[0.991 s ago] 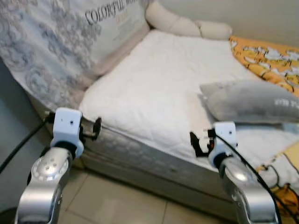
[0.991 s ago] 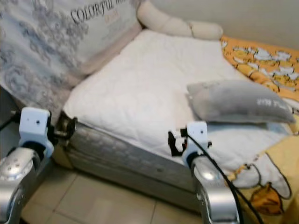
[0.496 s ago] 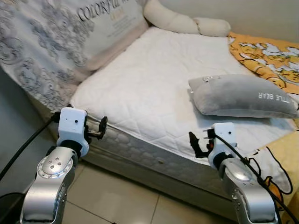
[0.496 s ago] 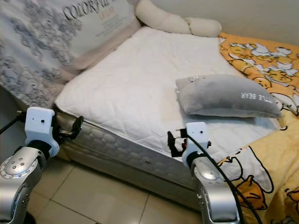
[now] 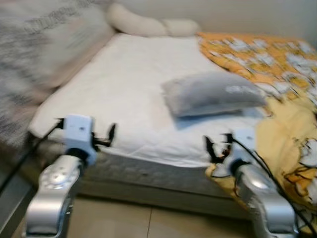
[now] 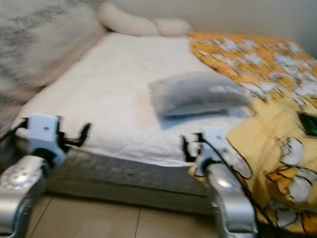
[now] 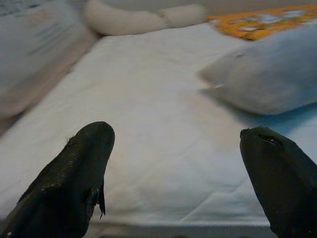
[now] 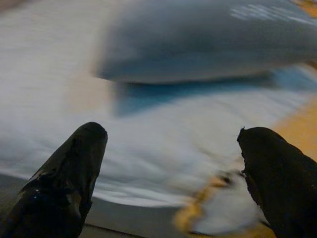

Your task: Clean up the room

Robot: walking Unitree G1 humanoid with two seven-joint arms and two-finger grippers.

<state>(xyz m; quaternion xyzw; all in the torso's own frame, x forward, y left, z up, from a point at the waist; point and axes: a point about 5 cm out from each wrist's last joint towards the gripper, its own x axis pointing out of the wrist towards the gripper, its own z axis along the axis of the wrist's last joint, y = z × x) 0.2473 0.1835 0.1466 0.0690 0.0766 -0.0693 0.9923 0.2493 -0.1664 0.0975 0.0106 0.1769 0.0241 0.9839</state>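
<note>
Both grippers, left [image 5: 110, 135] and right [image 5: 212, 148], hover at the white quilted bed [image 5: 124, 94], jaws spread empty, likely lining up for the soft grey pillow [image 5: 213, 92].

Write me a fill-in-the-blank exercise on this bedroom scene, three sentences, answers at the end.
1. The grey pillow lies on the ____ mattress.
2. Both the left claw and the right claw have their fingers ____, holding nothing.
3. The blanket with the cartoon print, on the robot's right, is yellow and ____.

Missing words: white; open; orange
</note>
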